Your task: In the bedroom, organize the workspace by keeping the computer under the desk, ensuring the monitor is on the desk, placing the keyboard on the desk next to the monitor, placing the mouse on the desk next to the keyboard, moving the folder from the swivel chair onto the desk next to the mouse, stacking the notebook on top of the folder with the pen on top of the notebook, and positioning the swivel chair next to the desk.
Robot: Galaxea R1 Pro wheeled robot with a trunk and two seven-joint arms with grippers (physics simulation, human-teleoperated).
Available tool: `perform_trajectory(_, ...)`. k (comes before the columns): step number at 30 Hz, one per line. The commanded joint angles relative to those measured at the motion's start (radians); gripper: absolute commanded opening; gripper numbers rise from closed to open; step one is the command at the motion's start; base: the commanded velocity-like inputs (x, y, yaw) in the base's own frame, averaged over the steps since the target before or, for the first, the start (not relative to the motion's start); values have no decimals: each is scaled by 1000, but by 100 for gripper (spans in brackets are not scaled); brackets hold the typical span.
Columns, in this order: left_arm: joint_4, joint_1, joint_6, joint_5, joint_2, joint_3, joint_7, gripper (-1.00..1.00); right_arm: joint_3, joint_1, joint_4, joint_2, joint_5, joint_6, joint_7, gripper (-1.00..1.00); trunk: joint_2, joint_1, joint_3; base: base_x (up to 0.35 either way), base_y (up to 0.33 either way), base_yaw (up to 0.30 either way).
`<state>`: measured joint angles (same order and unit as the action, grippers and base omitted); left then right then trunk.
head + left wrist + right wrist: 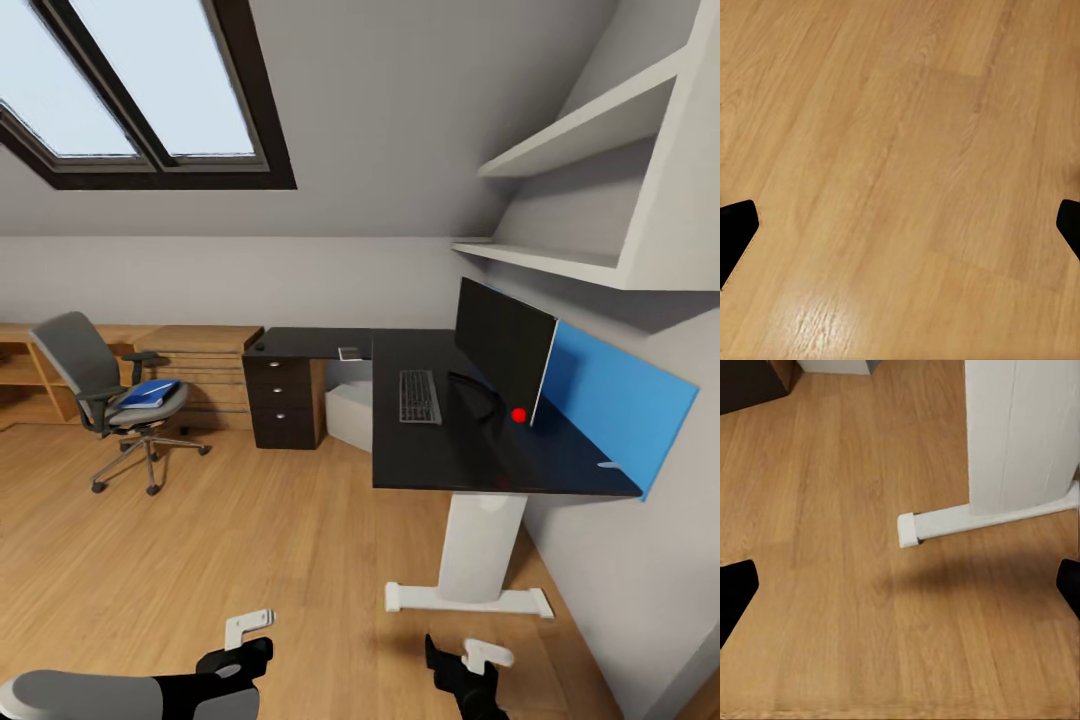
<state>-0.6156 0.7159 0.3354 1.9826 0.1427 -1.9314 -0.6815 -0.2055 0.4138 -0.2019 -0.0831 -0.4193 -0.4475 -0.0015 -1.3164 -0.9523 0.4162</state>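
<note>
The black desk stands ahead on the right. On it are the monitor and, in front of that, the keyboard. A small dark notebook with pale edges lies near the desk's corner. The white computer sits on the floor under the desk. At the left, apart from the desk, the grey swivel chair carries the blue folder on its seat. The mouse and pen are too small to make out. My left gripper and right gripper hang open over bare floor, holding nothing.
The desk's white pedestal leg and its floor foot stand just ahead of my right gripper. A light wooden drawer chest stands behind the chair. White wall shelves hang above the desk. Wood floor lies open between me and the chair.
</note>
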Motion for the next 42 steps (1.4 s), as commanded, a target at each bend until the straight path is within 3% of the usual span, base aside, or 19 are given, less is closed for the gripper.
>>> perform_trajectory(1, -3, 1, 6, 6, 0, -6, -1, 100, -10, 1, 29, 0, -7, -10, 2, 100, -1, 0, 1, 0, 290, 0)
perform_trajectory(6, -4, 1, 5, 5, 0, -6, -1, 100, -14, 1, 87, -2, 14, -15, 4, 100, -1, 0, 1, 0, 310, 0)
perform_trajectory(14, -4, 0, 4, 5, -3, -9, -1, 100, -13, 0, 104, -1, 42, -12, 4, 100, -1, 0, 1, 0, 325, 0)
perform_trajectory(18, -4, -4, 3, 6, -3, -9, -1, 100, -12, 0, 108, -5, 44, -16, 4, 100, -1, 0, 1, 0, 328, 0)
perform_trajectory(20, -4, -4, 1, 5, -4, -9, 0, 100, -12, 0, 107, -27, 46, -17, 1, 100, -1, 0, 1, 0, 332, 192)
perform_trajectory(29, -4, -4, -5, 5, -8, -10, 10, 100, -12, 0, 108, -30, 48, -19, -1, 100, -1, 0, 1, 33, 123, 67)
perform_trajectory(40, -6, -5, -6, 5, -16, -11, 22, 100, -12, 0, 108, -30, 50, -19, -2, 100, -1, 0, 1, 237, 200, 258)
perform_trajectory(42, -12, -5, -6, 4, -28, -11, 23, 100, -12, 0, 108, -30, 49, -19, -2, 100, -1, 0, 2, 78, 63, 171)
